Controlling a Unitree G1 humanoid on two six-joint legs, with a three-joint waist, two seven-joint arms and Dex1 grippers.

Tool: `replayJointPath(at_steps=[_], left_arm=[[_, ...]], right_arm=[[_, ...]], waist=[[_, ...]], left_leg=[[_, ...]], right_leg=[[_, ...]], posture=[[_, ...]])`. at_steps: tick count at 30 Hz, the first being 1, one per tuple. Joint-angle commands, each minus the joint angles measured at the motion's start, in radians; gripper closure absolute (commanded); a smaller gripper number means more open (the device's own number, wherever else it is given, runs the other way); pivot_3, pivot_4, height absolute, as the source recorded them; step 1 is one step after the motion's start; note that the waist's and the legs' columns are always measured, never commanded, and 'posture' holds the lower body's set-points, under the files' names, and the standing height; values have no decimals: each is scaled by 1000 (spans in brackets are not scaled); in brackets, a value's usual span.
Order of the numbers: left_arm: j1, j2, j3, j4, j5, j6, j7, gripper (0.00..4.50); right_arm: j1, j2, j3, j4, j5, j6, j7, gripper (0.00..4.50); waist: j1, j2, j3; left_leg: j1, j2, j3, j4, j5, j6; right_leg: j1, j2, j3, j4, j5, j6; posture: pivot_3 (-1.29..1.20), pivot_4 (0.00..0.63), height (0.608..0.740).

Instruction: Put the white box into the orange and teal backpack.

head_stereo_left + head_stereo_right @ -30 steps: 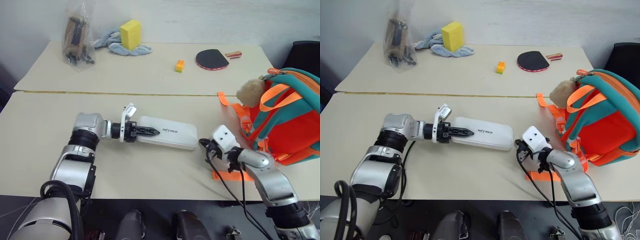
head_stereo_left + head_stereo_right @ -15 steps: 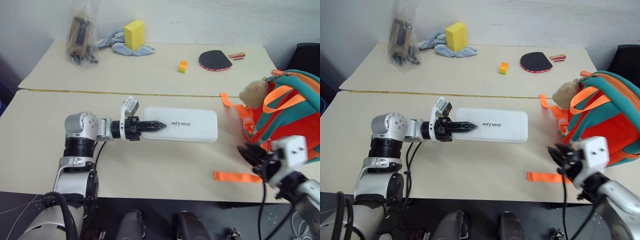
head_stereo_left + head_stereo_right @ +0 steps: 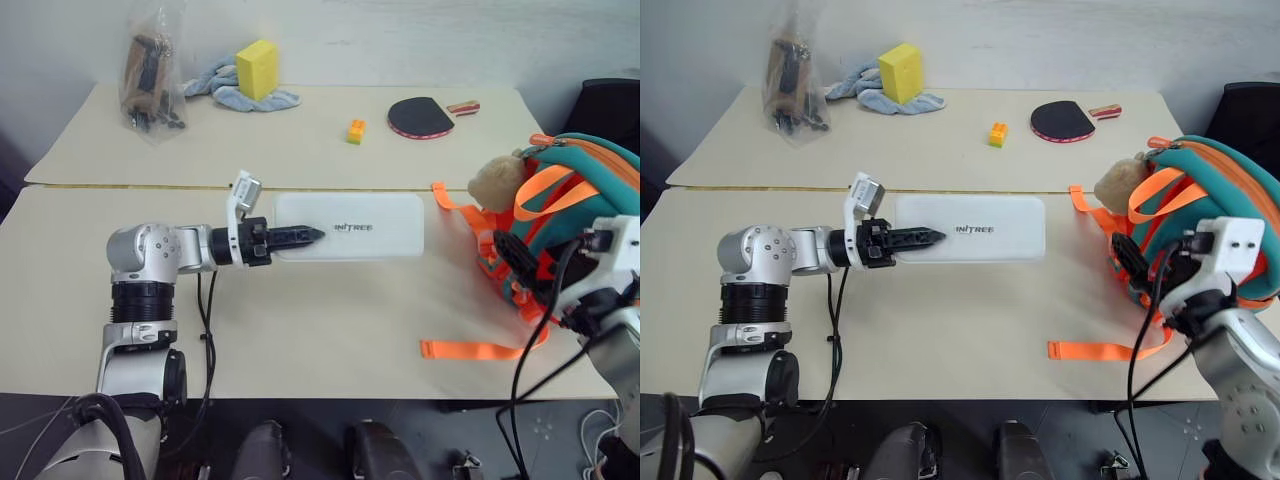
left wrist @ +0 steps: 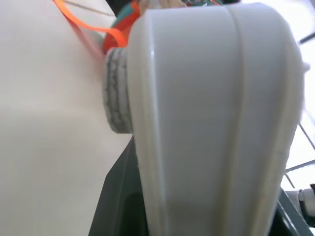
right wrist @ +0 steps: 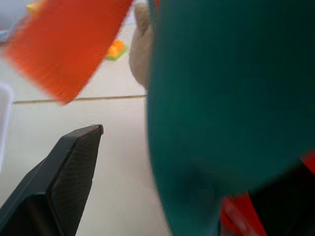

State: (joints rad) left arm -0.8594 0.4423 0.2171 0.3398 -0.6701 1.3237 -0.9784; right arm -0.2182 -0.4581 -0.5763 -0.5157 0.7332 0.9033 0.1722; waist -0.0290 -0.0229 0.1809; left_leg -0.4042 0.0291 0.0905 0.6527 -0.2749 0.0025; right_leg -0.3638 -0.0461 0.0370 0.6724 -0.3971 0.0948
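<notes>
Clamped on the white box (image 3: 350, 228), my left gripper (image 3: 300, 237) has lifted it straight up — my right gripper (image 3: 520, 262), jaws now spread, has swung up against the orange and teal backpack to hold it for loading.

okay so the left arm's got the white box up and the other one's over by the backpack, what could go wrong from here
1. The left gripper clamps the white box at one end only, so the long free end could sag or twist loose.
2. The right gripper, jaws open, is beside the orange and teal backpack and could snag its orange straps.
3. The backpack's opening does not look wide, so the box may jam.
</notes>
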Motion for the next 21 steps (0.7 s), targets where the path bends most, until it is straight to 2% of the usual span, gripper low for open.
replayJointPath(at_steps=[1,6,10,16,21], left_arm=[[-30,22,9,5,-6,-61,5,3238],[-26,46,22,5,-17,-92,23,3238],[-57,59,58,31,-20,-112,63,3238],[-147,112,85,122,-9,-192,61,3238],[-160,167,35,97,14,-336,-41,3238]], right_arm=[[-10,-43,35,49,-25,-84,79,1524],[16,-118,82,-5,52,-100,240,3125],[-2,-198,87,-43,193,-72,396,4410],[0,-343,76,-113,439,0,560,4460],[65,-490,-26,-121,705,76,659,4460]], waist=[[2,0,0],[2,0,0],[-1,0,0],[-1,0,0],[1,-2,1]], left_leg=[[0,0,0,0,0,0],[-2,0,0,0,0,1],[-2,1,0,0,0,1],[-2,1,0,-1,0,1],[-2,1,0,-2,0,1]], right_leg=[[0,0,0,0,0,0],[-1,0,0,0,0,0],[-1,0,0,0,0,0],[-2,0,0,0,0,0],[-2,0,-1,-2,0,0]], posture=[[0,150,740],[0,150,740],[0,150,740],[0,150,740],[0,150,740]])
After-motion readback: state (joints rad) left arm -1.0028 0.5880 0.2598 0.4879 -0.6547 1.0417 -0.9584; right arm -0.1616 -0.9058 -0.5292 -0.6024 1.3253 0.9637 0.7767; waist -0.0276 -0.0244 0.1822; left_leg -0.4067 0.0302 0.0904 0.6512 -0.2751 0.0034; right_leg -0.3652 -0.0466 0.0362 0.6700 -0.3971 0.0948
